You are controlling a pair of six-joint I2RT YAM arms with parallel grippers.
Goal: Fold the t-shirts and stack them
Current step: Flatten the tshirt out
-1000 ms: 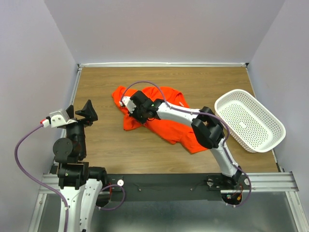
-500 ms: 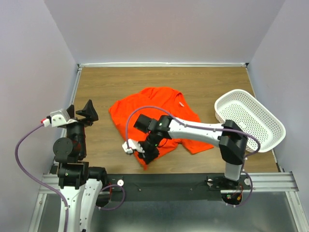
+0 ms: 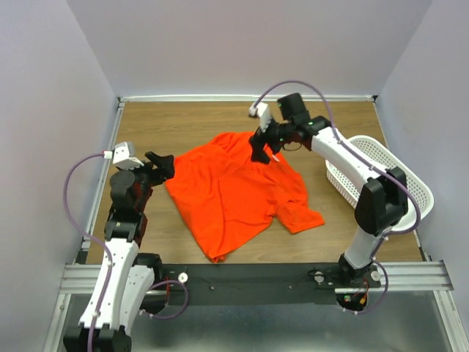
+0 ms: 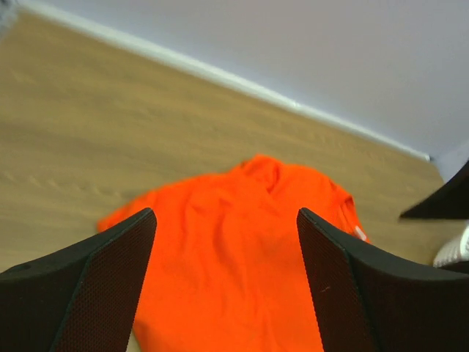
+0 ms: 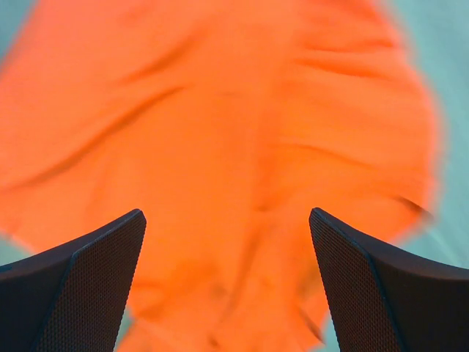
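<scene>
Right end effector (image 3: 260,152), jaws wide, over t-shirt (image 3: 231,198).

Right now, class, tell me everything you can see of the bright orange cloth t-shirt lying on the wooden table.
The bright orange cloth t-shirt is plain, soft and wrinkled, spread mostly flat and unfolded on the wooden table, skewed, one short sleeve pointing toward the near right. The open left gripper sits by its left edge; the open right gripper hovers over its far edge; neither holds it.
</scene>
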